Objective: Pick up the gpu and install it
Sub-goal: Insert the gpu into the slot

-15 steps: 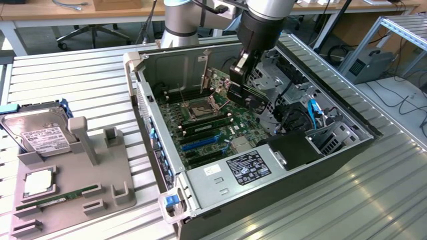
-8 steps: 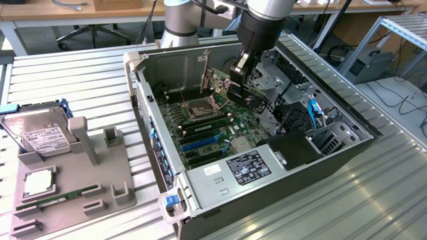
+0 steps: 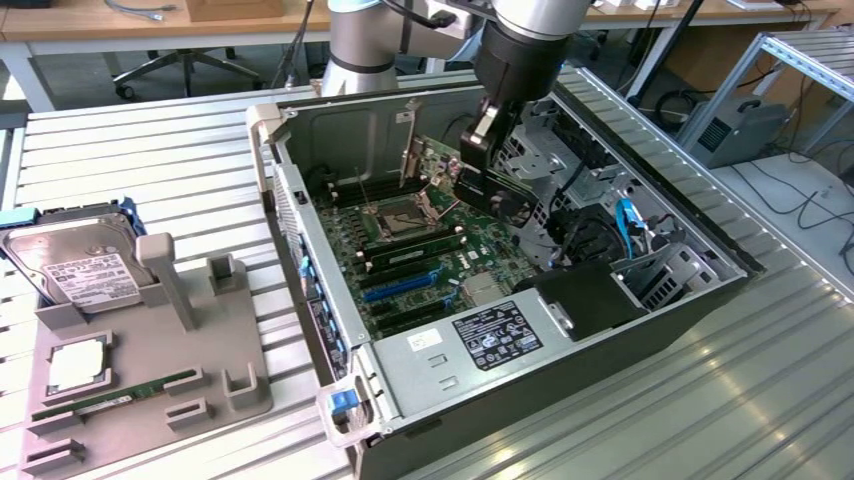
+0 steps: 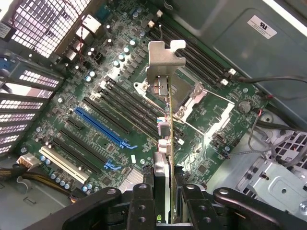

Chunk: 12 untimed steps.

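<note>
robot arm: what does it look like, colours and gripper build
The arm has silver-grey tube sections and a black wrist housing. The gripper is black, its fingers made of jointed links with round pivot pins.

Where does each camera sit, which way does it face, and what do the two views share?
Exterior view: off the arm, raised, looking down on the open computer case and the parts tray on that view's left; the arm and claw show.
Wrist view: on the wrist, looking past the claw along the graphics card onto the motherboard.
Shared: the claw shut on the graphics card, over the motherboard.
</note>
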Motion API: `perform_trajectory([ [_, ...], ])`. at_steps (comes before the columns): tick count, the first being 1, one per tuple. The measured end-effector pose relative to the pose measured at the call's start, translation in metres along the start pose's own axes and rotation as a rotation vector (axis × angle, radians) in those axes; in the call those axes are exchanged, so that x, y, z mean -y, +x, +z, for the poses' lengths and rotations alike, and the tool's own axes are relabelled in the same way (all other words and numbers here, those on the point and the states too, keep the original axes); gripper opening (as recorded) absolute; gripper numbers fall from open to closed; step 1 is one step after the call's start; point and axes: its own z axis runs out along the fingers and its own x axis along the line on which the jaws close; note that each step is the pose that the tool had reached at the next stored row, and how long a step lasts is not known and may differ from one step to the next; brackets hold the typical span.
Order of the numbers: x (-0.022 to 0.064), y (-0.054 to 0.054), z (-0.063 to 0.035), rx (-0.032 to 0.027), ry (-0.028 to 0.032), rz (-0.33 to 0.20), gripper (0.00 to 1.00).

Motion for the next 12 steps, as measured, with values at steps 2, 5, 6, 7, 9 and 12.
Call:
perform_trajectory([
  [2, 0.0000, 0.0000, 0.0000, -0.0001, -0.0002, -0.005, 0.27],
  [5, 0.0000, 0.0000, 0.0000, -0.0004, -0.0003, -0.012, 0.27],
  [6, 0.0000, 0.0000, 0.0000, -0.0005, -0.0004, -0.014, 0.27],
  [7, 0.0000, 0.0000, 0.0000, -0.0006, -0.0004, -0.016, 0.27],
  [9, 0.0000, 0.0000, 0.0000, -0.0006, -0.0005, -0.019, 0.27],
  [12, 0.0000, 0.0000, 0.0000, -0.0008, -0.0005, -0.023, 0.27],
])
